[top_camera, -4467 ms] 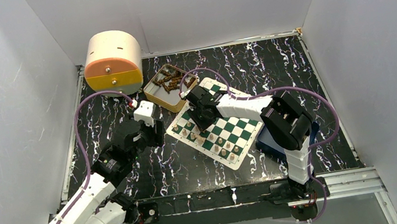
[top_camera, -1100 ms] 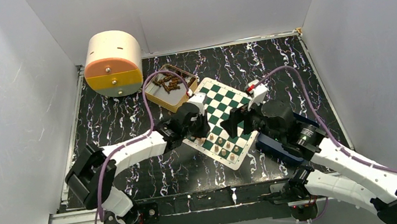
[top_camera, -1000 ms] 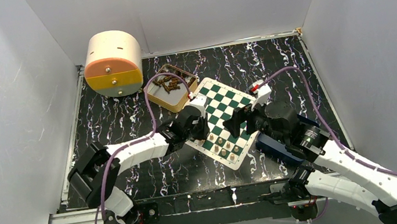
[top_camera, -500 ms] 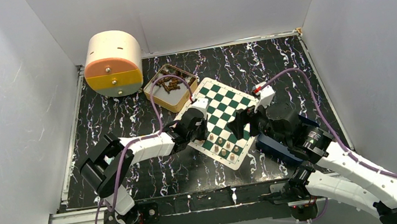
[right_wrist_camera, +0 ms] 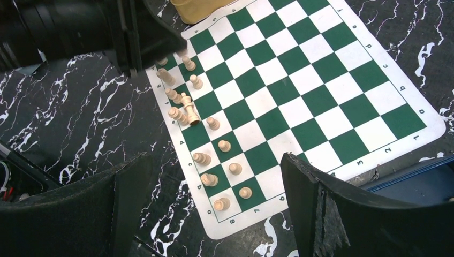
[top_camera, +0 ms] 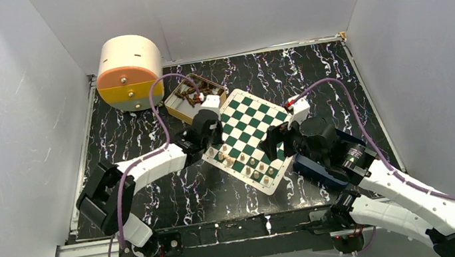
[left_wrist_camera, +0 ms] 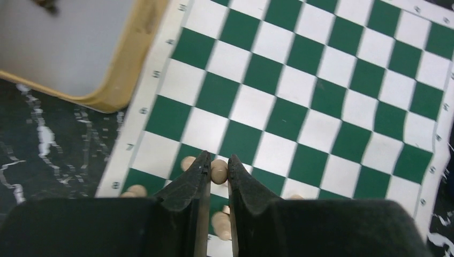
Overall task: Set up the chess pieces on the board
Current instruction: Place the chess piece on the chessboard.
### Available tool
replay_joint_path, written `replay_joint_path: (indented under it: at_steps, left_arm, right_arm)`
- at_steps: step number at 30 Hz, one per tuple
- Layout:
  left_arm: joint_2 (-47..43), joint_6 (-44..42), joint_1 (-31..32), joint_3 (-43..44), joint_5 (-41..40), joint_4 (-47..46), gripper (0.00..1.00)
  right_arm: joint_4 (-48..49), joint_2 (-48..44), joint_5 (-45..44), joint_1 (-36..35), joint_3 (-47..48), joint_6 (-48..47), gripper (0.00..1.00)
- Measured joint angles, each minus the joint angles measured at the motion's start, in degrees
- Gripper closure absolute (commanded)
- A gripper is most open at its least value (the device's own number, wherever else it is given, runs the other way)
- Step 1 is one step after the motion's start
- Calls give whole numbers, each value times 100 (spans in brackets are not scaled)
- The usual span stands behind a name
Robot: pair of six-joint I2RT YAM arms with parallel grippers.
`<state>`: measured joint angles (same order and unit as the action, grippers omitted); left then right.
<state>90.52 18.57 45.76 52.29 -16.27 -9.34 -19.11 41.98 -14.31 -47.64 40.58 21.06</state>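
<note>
Right tool (right_wrist_camera: 219, 198) wide open, holding nothing. Left tool (left_wrist_camera: 218, 160) nearly closed, pale piece (left_wrist_camera: 218, 171) in its gap, can't tell if gripped. Below both: chess pieces (right_wrist_camera: 184, 110) fill roughly 2 rows along the board (right_wrist_camera: 300, 80) edge. Beyond: far half bare, dark pieces (top_camera: 193, 94) in tin (top_camera: 176, 107). Black marbled worktop (right_wrist_camera: 69, 118), white walls (top_camera: 228, 7).

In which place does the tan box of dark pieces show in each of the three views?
Top external: the tan box is at upper centre-left, by the far left corner of the board.
Left wrist: top left corner; its rim, pale floor and a bit of a dark piece show.
Right wrist: cut by the top edge, left of centre.
Shared landmark: the green-and-white board beside it.
</note>
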Motion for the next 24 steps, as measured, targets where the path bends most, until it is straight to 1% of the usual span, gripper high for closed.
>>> replay_joint_path:
  at_steps: [5, 7, 13, 24]
  left_arm:
    - [-76, -20, -586, -17, -7, 42, 92]
    - [-74, -52, -715, -20, -9, 59, 92]
    - [-50, -79, -793, -50, 24, -2, 92]
    - [267, -111, -846, -382, 149, -247, 91]
  right_arm:
    - [9, 20, 11, 0, 0, -7, 1]
    - [17, 20, 11, 0, 0, -17, 1]
    - [26, 37, 7, 0, 0, -28, 1]
    - [17, 50, -20, 0, 0, -31, 1]
